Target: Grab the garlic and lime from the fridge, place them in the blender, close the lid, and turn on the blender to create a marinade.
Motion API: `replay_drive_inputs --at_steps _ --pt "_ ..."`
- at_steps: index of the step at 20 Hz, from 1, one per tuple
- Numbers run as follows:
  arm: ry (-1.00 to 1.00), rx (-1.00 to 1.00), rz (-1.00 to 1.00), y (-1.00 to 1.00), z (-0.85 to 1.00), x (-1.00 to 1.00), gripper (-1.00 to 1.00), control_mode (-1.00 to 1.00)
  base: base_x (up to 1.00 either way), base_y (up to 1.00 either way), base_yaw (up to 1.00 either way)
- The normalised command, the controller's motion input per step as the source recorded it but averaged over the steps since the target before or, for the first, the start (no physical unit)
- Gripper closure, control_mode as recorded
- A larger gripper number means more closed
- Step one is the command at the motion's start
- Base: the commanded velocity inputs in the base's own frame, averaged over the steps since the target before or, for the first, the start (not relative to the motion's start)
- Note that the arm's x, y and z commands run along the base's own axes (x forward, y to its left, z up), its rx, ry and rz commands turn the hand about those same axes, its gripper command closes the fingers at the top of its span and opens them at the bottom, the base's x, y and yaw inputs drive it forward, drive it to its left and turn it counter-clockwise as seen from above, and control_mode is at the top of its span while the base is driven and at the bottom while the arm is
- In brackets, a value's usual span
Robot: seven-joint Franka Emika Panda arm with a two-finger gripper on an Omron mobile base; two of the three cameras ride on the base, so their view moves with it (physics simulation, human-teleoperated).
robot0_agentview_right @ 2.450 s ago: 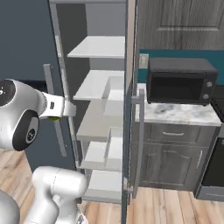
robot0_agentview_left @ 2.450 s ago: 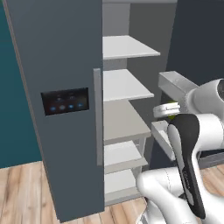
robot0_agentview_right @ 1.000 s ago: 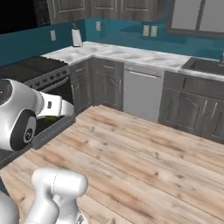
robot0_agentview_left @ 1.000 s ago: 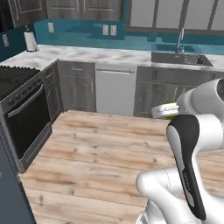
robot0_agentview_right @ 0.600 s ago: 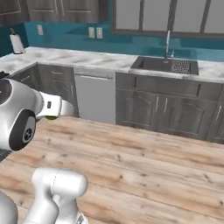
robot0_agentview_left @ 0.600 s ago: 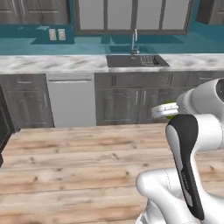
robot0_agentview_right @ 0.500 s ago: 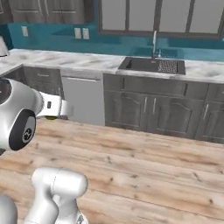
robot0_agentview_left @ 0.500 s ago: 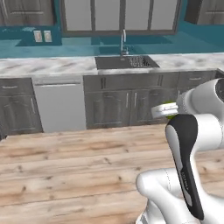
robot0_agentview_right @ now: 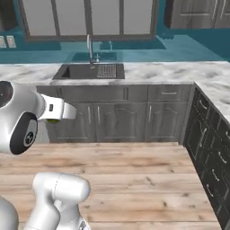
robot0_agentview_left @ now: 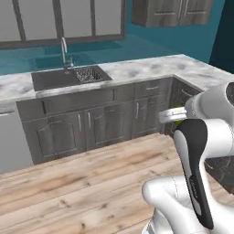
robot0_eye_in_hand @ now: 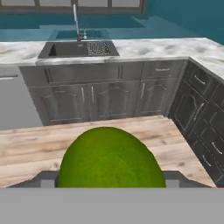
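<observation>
I see the lime point(robot0_eye_in_hand: 109, 157) large and green at the bottom of the hand view, seated between the finger tips of the tool point(robot0_eye_in_hand: 109, 177); the tool is clenched on it, jaws wide around the fruit; in the left base view a sliver of lime point(robot0_agentview_left: 177, 111) shows just behind the white hand, and in the right base view a green edge point(robot0_agentview_right: 53, 120) shows under the hand; the tool point(robot0_agentview_right: 67, 111) is held up in the air, well above the floor point(robot0_agentview_right: 134, 175), at about the height of the cabinet doors.

Ahead of the hand I note a marble bench point(robot0_eye_in_hand: 148, 47) running along a teal wall point(robot0_agentview_right: 134, 55) and turning a corner at the right; a dark sink point(robot0_eye_in_hand: 65, 49) is set in the bench, with a drain rack in its right part and a tap point(robot0_eye_in_hand: 77, 22) standing behind it; grey cabinets point(robot0_eye_in_hand: 109, 98) with slim handles sit under the bench, and a row of drawers point(robot0_agentview_right: 211, 148) runs down the right-hand leg; a pale panel point(robot0_agentview_left: 9, 144) adjoins the cabinets at the left; glass-fronted wall cupboards point(robot0_agentview_right: 87, 18) hang above the sink; the floor is pale wood planking; the white arm point(robot0_agentview_left: 196, 173) rises in the lower right of the left base view.
</observation>
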Motion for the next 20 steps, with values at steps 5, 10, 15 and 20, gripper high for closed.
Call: replay_drive_inputs --at_steps 5,10,15,20 --pt "0.0 0.0 0.0 0.0 0.0 0.0 1.0 1.0 0.85 -0.39 -0.52" --pt "0.0 0.0 0.0 0.0 0.0 0.0 1.0 1.0 0.81 -0.01 -0.61" --pt "0.0 0.0 0.0 0.0 0.0 0.0 1.0 1.0 0.81 0.34 -0.67" --pt "0.0 0.0 0.0 0.0 0.0 0.0 1.0 1.0 0.6 0.44 -0.73"
